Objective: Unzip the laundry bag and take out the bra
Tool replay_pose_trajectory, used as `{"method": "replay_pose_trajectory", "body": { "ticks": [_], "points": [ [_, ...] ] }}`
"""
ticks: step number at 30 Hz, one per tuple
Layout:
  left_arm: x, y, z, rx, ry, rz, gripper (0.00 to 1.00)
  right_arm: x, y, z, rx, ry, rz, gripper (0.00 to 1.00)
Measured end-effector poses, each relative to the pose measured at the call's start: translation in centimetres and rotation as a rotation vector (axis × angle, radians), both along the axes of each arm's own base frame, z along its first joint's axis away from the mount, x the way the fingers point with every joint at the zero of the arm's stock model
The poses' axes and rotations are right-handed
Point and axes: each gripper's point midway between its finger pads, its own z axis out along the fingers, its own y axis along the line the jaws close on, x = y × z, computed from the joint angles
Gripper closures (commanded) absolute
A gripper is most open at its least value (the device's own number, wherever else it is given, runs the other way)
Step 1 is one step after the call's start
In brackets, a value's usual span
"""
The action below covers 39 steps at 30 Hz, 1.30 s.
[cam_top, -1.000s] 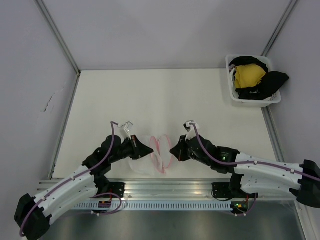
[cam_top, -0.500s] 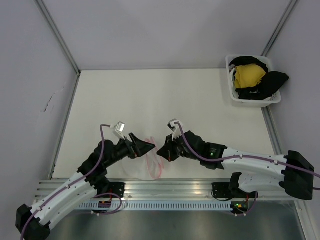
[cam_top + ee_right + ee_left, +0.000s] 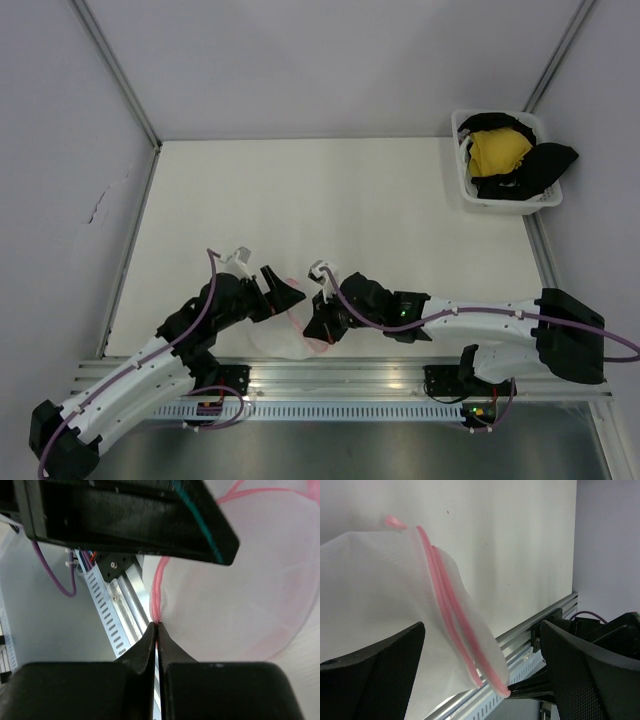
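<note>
Since the laundry bag [image 3: 285,338], beside the rail [image 3: 330,378], is pinched at its pink trim [image 3: 154,595] by the pressed-together right tool [image 3: 156,626] but not anchored by the spread left tool [image 3: 481,630], it may be dragged off whole; no bra can be made out, only black and yellow cloth far from the rail, in the basket [image 3: 505,208].

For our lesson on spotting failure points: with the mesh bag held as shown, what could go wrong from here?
1. The right gripper pinches only the thin pink trim of the laundry bag at its fingertips; a pull may slip it free or strain the mesh.
2. The left gripper is open, so one pinch holds the bag, which sits by the slotted rail at the table's near edge and might snag there.
</note>
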Motion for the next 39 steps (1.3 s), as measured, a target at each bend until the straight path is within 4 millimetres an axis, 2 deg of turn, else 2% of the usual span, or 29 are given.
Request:
{"method": "replay_pose_trajectory", "body": {
  "ticks": [3, 4, 5, 6, 7, 9, 13, 16, 19, 22, 25, 30, 39],
  "points": [
    [0.0, 0.3, 0.1, 0.011, 0.004, 0.012, 0.01, -0.8, 0.4, -1.1, -0.019, 0.012, 0.036, 1.0],
    [0.0, 0.3, 0.1, 0.014, 0.006, 0.012, 0.01, -0.9, 0.6, -1.4, -0.024, 0.016, 0.045, 0.93],
    [0.0, 0.3, 0.1, 0.014, 0.007, 0.012, 0.04, -1.1, 0.7, -1.6, -0.03, 0.021, 0.051, 0.76],
    [0.0, 0.3, 0.2, 0.015, 0.008, 0.012, 0.05, -1.2, 0.8, -1.8, -0.032, 0.025, 0.053, 0.49],
    [0.0, 0.3, 0.1, 0.018, 0.01, 0.011, 0.05, -1.2, 0.9, -1.9, -0.035, 0.028, 0.056, 0.41],
    [-0.1, 0.3, -0.1, 0.024, 0.018, 0.01, 0.08, -1.3, 1.0, -1.9, -0.037, 0.016, 0.066, 0.29],
    [-0.3, 0.4, -0.4, 0.034, 0.031, 0.008, 0.09, -1.5, 1.0, -0.8, -0.015, -0.016, 0.076, 0.26],
    [-0.3, 0.5, 0.0, 0.022, 0.017, 0.008, 0.08, -1.0, 0.0, 2.1, 0.032, -0.071, 0.043, 0.19],
    [-0.3, 0.5, 1.0, -0.007, -0.016, 0.009, 0.05, 0.4, -2.0, 5.8, 0.079, -0.146, -0.059, 0.05],
    [-0.4, 0.6, 2.3, -0.046, -0.061, 0.008, 0.0, 2.3, -4.6, 9.5, 0.109, -0.213, -0.202, 0.02],
    [-0.5, 0.7, 3.2, -0.073, -0.092, 0.009, 0.0, 3.5, -7.2, 11.6, 0.125, -0.247, -0.324, 0.02],
    [-0.7, 0.8, 3.5, -0.086, -0.107, 0.008, 0.0, 4.2, -10.1, 12.3, 0.125, -0.252, -0.429, 0.02],
    [-0.7, 0.9, 3.9, -0.097, -0.122, 0.008, 0.0, 3.9, -12.4, 12.9, 0.188, -0.244, -0.476, 0.02]
  ]
}}
